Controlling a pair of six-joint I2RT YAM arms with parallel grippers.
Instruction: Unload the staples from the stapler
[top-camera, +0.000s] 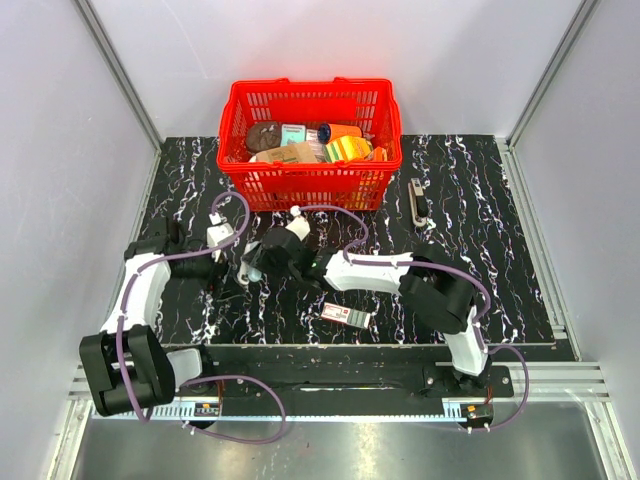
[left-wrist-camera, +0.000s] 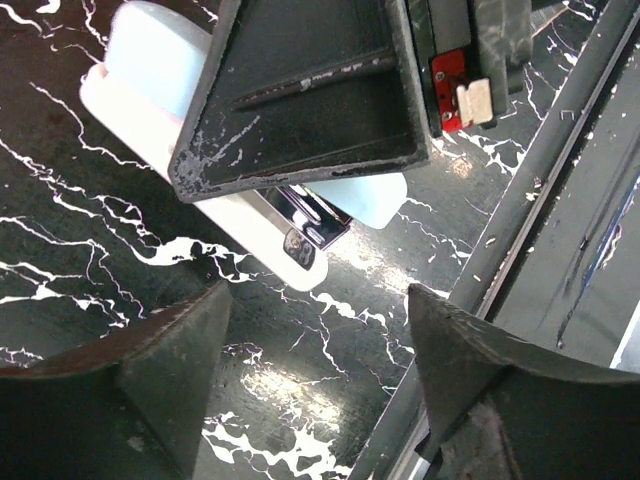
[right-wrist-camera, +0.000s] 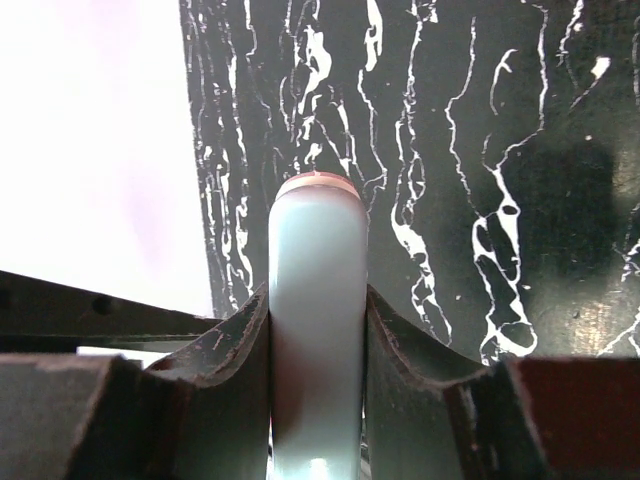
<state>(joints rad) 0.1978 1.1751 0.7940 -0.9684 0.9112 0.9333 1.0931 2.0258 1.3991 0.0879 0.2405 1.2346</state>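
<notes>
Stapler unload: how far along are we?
Done: the right gripper is clamped on the stapler. In hand: the left gripper, open and empty, sits at its front end, where a metal part shows between the halves. Left: getting the staples out; no staple strip is visible outside it.

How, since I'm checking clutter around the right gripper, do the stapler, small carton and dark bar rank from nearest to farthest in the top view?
1. stapler: clamped between the fingers of the right gripper, mid-table.
2. small carton: toward the near edge, on the gripper's right.
3. dark bar: far right of the table, well beyond the carton.
</notes>
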